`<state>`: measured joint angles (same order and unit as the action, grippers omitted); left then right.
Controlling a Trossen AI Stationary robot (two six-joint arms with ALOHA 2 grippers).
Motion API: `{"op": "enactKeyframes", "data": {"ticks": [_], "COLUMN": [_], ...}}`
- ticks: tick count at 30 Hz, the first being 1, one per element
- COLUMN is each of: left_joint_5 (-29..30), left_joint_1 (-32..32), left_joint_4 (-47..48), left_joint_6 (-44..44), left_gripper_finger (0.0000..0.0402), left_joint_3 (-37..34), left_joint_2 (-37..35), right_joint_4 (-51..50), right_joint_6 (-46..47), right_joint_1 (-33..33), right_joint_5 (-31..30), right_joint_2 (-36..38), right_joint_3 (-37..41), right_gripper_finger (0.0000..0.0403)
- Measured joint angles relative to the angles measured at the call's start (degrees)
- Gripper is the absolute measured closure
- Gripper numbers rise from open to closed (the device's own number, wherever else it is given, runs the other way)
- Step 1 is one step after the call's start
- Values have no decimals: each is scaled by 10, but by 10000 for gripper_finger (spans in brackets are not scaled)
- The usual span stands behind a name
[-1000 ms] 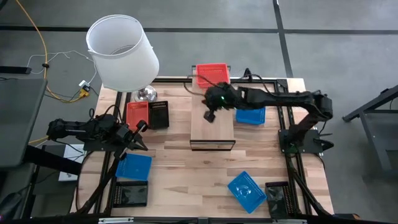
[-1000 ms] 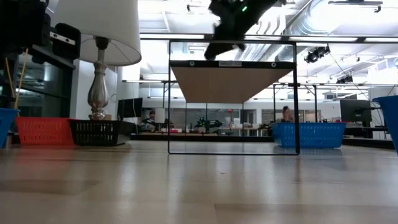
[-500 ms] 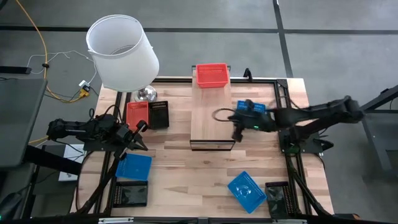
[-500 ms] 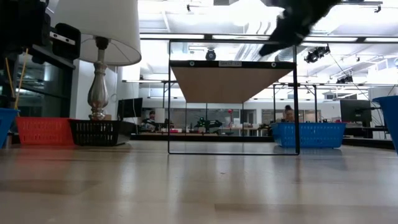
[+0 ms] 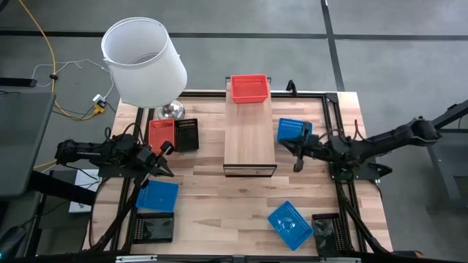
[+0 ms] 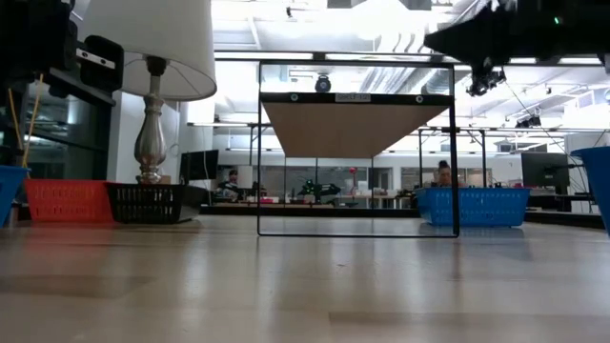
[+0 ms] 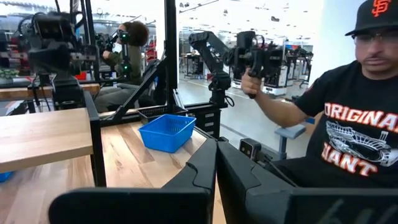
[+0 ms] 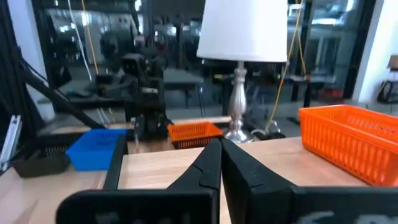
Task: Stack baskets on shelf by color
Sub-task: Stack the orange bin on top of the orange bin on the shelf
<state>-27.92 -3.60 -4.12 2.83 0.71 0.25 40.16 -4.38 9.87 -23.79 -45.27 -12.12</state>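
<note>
The shelf [image 5: 249, 139] stands mid-table, a red basket [image 5: 248, 88] resting on its far end. A blue basket [image 5: 294, 131] sits on the table right of the shelf. A red basket [image 5: 161, 134] and a black basket [image 5: 188, 134] stand side by side to its left. My right gripper [image 5: 297, 162], shut and empty [image 8: 221, 144], hovers just right of the shelf, near that blue basket. My left gripper [image 5: 165, 156], shut [image 7: 216, 144], waits at the table's left, beside another blue basket [image 5: 157, 196].
A lamp [image 5: 143, 62] stands at the far left corner. Near the front edge lie a black basket [image 5: 153, 228], a blue basket [image 5: 290, 223] and another black basket [image 5: 325, 232]. A person [image 7: 348, 118] holding a hand-held device stands beyond the table's right side.
My right gripper has drawn back from above the shelf's far end, beside the red basket, moving toward the table's right and near edges until it hangs off the shelf's right side. The red basket has stayed on the shelf.
</note>
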Motion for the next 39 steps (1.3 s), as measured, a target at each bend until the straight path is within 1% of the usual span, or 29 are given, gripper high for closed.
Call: {"op": "enactKeyframes", "data": {"ticks": [3,5,7,10,11,12,17,18,19,21,22,24,27,30,33,36,39], "left_joint_5": [0,0,0,-1,10,34,223,248,259,248,234,231,276,317,335,347,359], "left_joint_1": [0,0,0,0,0,1,0,0,0,0,0,0,-2,-10,-17,-17,-17], "left_joint_4": [-5,-13,-44,-94,-121,-153,-278,-286,-283,-258,-244,-206,-116,35,193,312,417], "left_joint_6": [0,0,12,53,53,54,84,85,86,89,92,95,94,87,99,125,152], "left_gripper_finger": [401,401,401,401,401,401,401,401,401,401,401,401,401,401,401,401,398], "left_joint_3": [0,0,0,0,0,0,0,5,13,40,61,111,204,309,392,442,470], "left_joint_2": [0,0,0,0,0,0,21,34,51,91,117,179,263,327,384,426,456], "right_joint_4": [73,103,106,98,94,92,90,90,90,90,90,90,90,89,81,74,73], "right_joint_6": [-9,-6,-8,-12,-11,-12,-20,-20,-20,-20,-20,-20,-18,-8,-6,-2,-1], "right_joint_1": [-5,-9,-9,-9,-9,-9,-9,-9,-9,-9,-9,-9,-9,-9,-9,-9,-9], "right_joint_5": [-1,-1,-1,4,9,15,28,28,28,28,28,28,28,28,28,28,28], "right_joint_2": [-1,0,1,0,0,0,0,0,0,0,0,0,0,0,0,0,0], "right_joint_3": [38,44,43,31,28,27,27,27,27,27,27,27,27,27,26,26,26], "right_gripper_finger": [403,403,403,403,403,403,403,403,403,403,403,403,403,403,403,403,403]}}
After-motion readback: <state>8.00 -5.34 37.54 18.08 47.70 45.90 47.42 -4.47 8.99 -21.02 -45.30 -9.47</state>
